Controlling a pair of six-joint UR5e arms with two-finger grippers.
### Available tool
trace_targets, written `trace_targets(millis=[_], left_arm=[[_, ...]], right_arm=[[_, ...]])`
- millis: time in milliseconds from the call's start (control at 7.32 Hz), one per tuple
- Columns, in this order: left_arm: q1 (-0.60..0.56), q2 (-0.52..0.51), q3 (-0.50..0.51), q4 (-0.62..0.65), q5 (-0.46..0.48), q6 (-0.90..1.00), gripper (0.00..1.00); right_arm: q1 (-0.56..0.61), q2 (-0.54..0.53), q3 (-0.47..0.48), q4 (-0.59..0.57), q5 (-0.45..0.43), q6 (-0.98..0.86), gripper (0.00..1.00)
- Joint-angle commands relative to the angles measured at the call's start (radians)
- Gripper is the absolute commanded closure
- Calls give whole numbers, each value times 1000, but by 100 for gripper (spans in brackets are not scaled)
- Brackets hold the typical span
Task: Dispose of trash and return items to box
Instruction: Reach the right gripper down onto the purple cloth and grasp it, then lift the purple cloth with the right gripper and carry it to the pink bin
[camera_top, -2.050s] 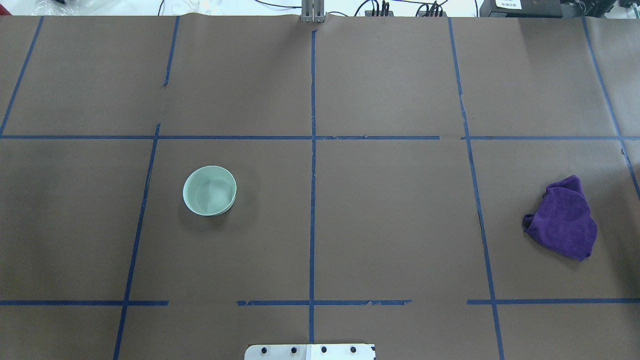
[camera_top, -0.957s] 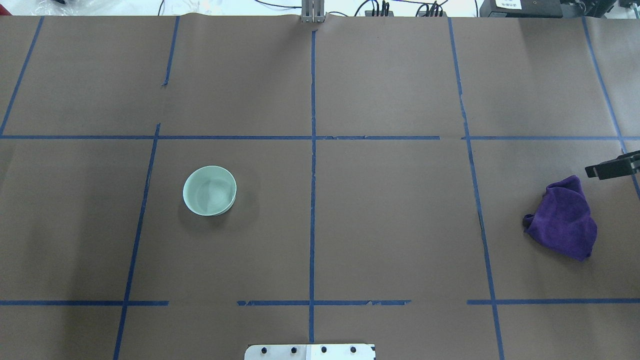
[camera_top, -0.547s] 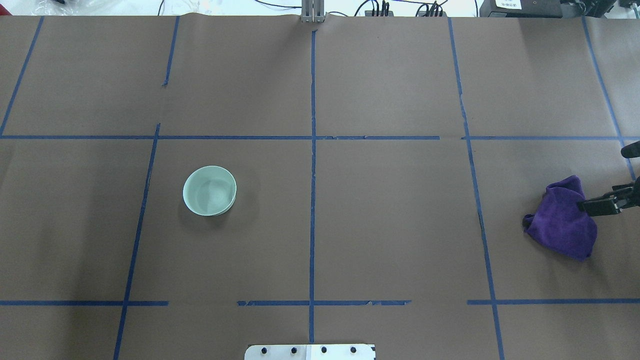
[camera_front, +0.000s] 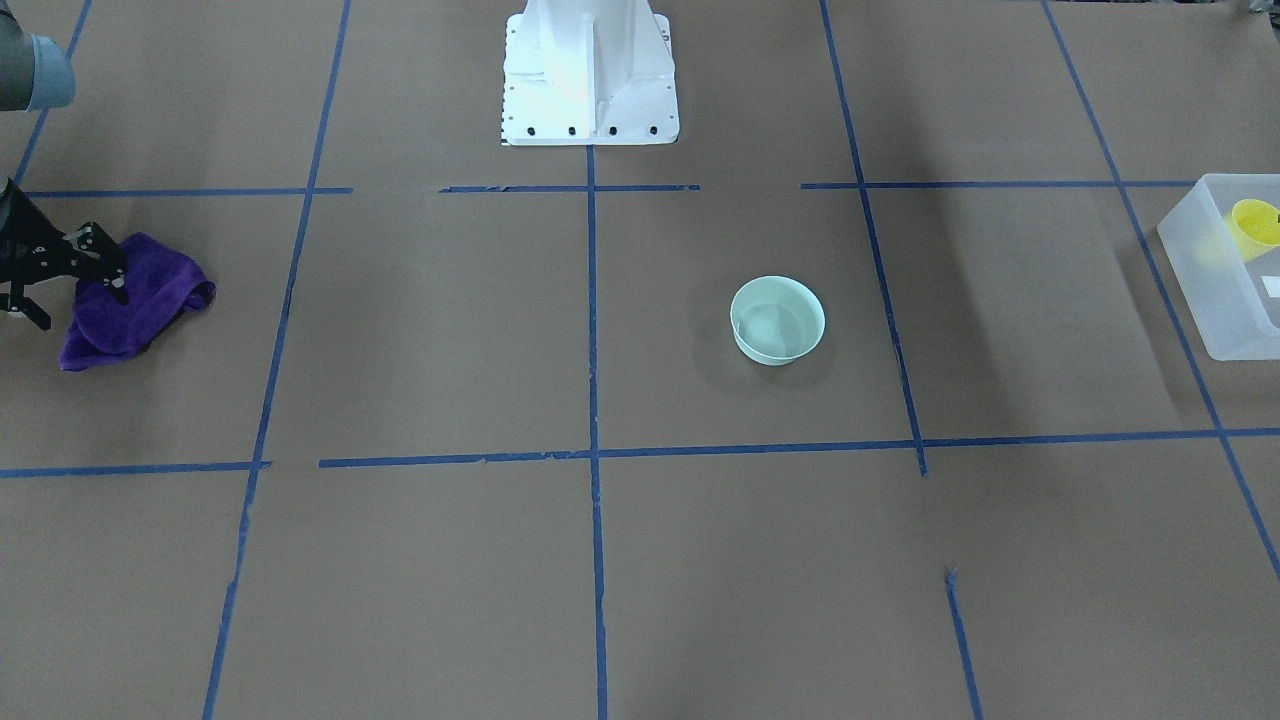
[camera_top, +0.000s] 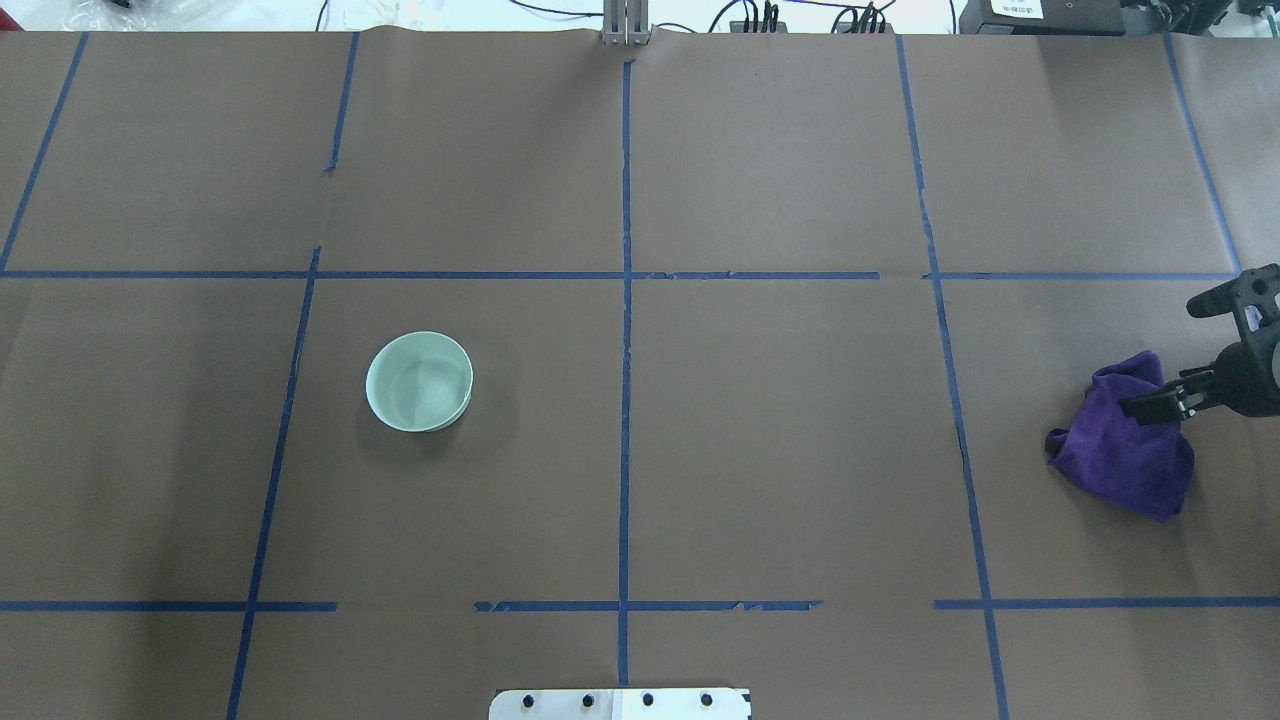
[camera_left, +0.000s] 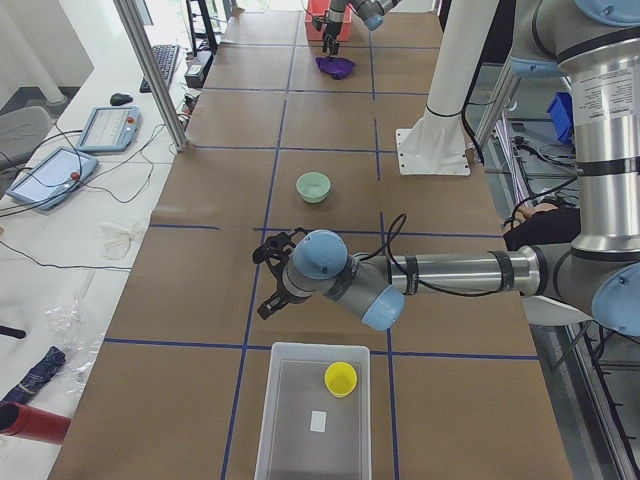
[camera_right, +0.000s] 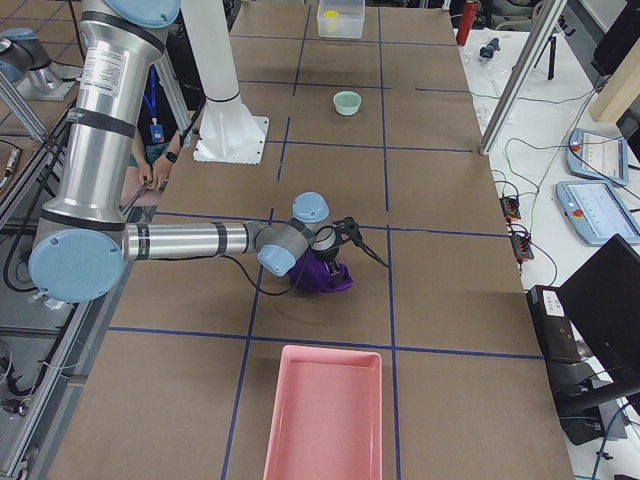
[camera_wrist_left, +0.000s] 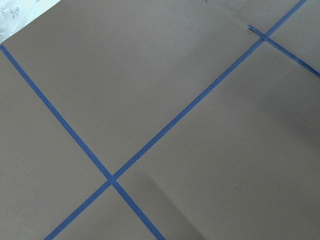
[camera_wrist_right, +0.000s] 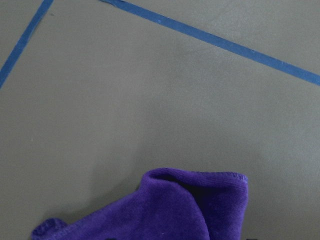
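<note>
The pale mint-green bowl (camera_top: 419, 381) stands upright and empty on the brown table, left of centre; it also shows in the front view (camera_front: 777, 320). The yellow cup (camera_front: 1255, 228) lies inside the frosted-white box (camera_front: 1200, 250) at the table's left end, as the left side view shows for the cup (camera_left: 340, 378) and the box (camera_left: 290, 420). My right gripper (camera_top: 1160, 357) is open over a crumpled purple cloth (camera_top: 1125, 450), one finger above the cloth's top. My left gripper (camera_left: 270, 275) hovers between box and bowl; it is wide open.
A pink tray (camera_right: 325, 410) lies at the table's right end, beyond the cloth (camera_right: 325, 275). Blue tape lines cross the brown paper. The white robot base (camera_front: 590, 70) stands at the near middle edge.
My right gripper has come in from the right edge and moved over the purple cloth, fingers spread. The bowl and cloth have not moved.
</note>
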Motion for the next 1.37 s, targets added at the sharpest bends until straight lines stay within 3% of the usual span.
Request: trace_targets(millis=[0, 137, 547, 820, 1093, 1230], left_arm=[[-2, 2, -2, -1, 1, 1, 0], [-2, 2, -5, -1, 1, 1, 0], [-2, 2, -7, -1, 1, 1, 0], [0, 0, -7, -1, 1, -1, 0], [0, -1, -7, 2, 1, -4, 0], [0, -3, -22, 17, 1, -95, 0]], right_arm=[[-16, -15, -7, -4, 1, -2, 79], [-28, -19, -7, -4, 0, -4, 100], [-33, -16, 38, -16, 19, -11, 100], [86, -26, 121, -76, 164, -49, 100], [306, -18, 297, -462, 266, -355, 100], [440, -4, 310, -618, 314, -578, 100]])
